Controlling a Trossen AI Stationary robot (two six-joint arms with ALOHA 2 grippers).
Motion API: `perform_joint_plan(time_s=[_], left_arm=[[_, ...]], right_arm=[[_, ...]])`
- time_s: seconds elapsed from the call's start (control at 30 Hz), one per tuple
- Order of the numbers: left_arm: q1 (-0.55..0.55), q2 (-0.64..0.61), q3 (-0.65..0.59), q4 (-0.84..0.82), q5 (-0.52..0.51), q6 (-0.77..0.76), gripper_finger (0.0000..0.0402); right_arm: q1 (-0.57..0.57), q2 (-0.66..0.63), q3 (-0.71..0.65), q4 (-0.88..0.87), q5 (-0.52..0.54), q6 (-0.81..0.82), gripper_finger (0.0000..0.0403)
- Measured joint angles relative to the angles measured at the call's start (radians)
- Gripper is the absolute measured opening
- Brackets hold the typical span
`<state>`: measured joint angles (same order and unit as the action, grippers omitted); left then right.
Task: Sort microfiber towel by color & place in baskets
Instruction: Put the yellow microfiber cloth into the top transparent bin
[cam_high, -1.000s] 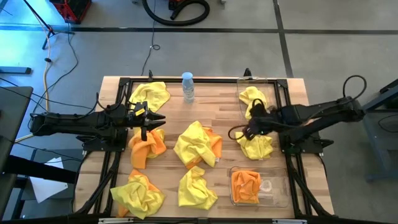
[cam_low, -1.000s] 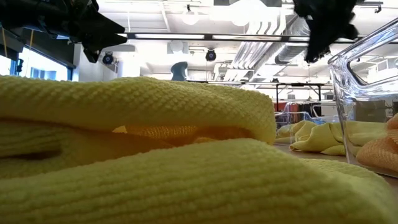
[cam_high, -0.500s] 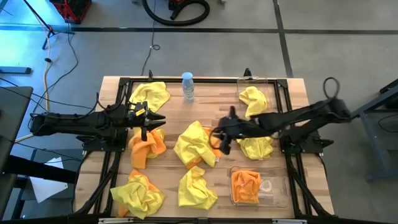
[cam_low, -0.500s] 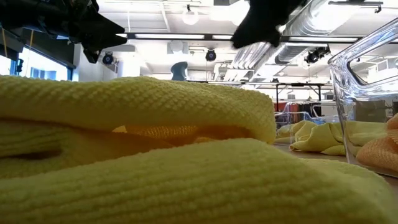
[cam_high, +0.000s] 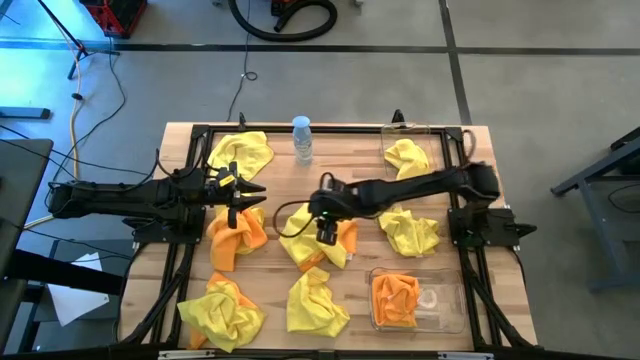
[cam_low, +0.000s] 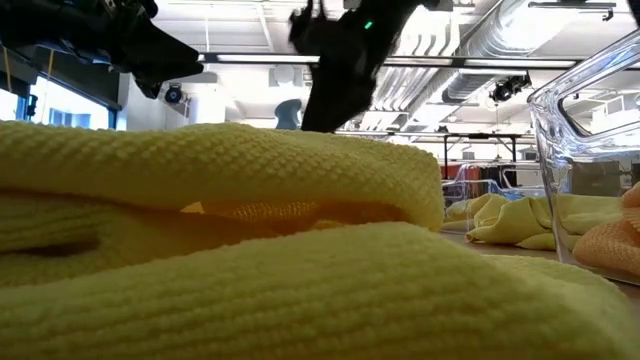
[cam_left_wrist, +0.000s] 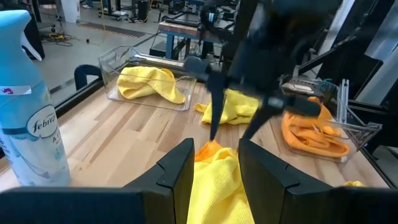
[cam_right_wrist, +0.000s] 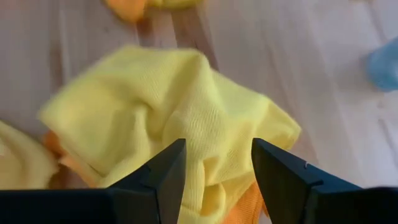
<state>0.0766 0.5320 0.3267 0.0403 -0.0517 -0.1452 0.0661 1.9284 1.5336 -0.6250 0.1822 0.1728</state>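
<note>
Microfiber towels scattered across table (cam_high: 350, 165): yellow bunch (cam_high: 240, 152) at far left, orange-and-yellow bunch (cam_high: 236, 232) under left arm, central yellow towel (cam_high: 305, 240) over orange, two yellow bunches (cam_high: 318, 303) along near edge, yellow heap (cam_high: 410, 232) beside right frame.

High view: far basket (cam_high: 428, 135) holding one yellow towel (cam_high: 405, 155); near basket (cam_high: 445, 305) holding one orange towel (cam_high: 395, 298). Sorting by colour evidently begun, most cloths not yet binned. Right end effector (cam_high: 326, 228) stretched across to table centre, hanging over central yellow towel, presumably positioned for next pick. Left end effector (cam_high: 247, 198) parked above orange-and-yellow bunch, waiting. Clear bottle (cam_high: 302, 139) upright at far edge.

Low view: yellow cloth (cam_low: 220, 260) filling foreground, likely lying right at the lens. Right end effector (cam_low: 335, 75) dark overhead at centre. Clear basket wall (cam_low: 585, 90) at right.

Left wrist view: left end effector (cam_left_wrist: 214, 165) released, fingers (cam_left_wrist: 177, 174) parted, nothing between. Right arm ahead. Both baskets visible beyond. Blue spray bottle (cam_left_wrist: 31, 124) close by, label reading "febreze" in part.

Right wrist view: right end effector (cam_right_wrist: 217, 171) released, fingers (cam_right_wrist: 163, 174) apart above yellow towel (cam_right_wrist: 180, 118), nothing grasped; orange showing beneath towel edges.
</note>
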Motion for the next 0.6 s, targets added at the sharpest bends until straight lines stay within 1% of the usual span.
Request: perform_joint_plan(time_s=[0.1, 0.2, 0.3, 0.37, 0.43, 0.5, 0.57, 0.6], left_arm=[[0.0, 0.0, 0.0, -0.002, 0.0, 0.0, 0.0115], [0.0, 0.0, 0.0, -0.011, 0.0, 0.0, 0.0115], [0.0, 0.0, 0.0, -0.014, 0.0, 0.0, 0.0115], [0.0, 0.0, 0.0, -0.015, 0.0, 0.0, 0.0115], [0.0, 0.0, 0.0, -0.015, 0.0, 0.0, 0.0115], [0.0, 0.0, 0.0, -0.015, 0.0, 0.0, 0.0115], [0.0, 0.0, 0.0, -0.015, 0.0, -0.001, 0.0115], [0.0, 0.0, 0.0, -0.015, 0.001, -0.003, 0.0115]], right_arm=[[-0.001, 0.084, 0.077, -0.065, -0.008, -0.025, 0.0177], [0.0, 0.15, 0.125, -0.1, -0.028, -0.043, 0.0177], [0.0, 0.193, 0.145, -0.098, -0.087, -0.051, 0.0175], [0.0, 0.211, 0.15, -0.096, -0.121, -0.06, 0.0163], [0.0, 0.221, 0.15, -0.099, -0.13, -0.067, 0.0133], [0.002, 0.22, 0.15, -0.099, -0.128, -0.069, 0.0087], [0.003, 0.21, 0.149, -0.109, -0.13, -0.05, 0.0031], [0.003, 0.201, 0.149, -0.128, -0.13, -0.042, 0.0016]])
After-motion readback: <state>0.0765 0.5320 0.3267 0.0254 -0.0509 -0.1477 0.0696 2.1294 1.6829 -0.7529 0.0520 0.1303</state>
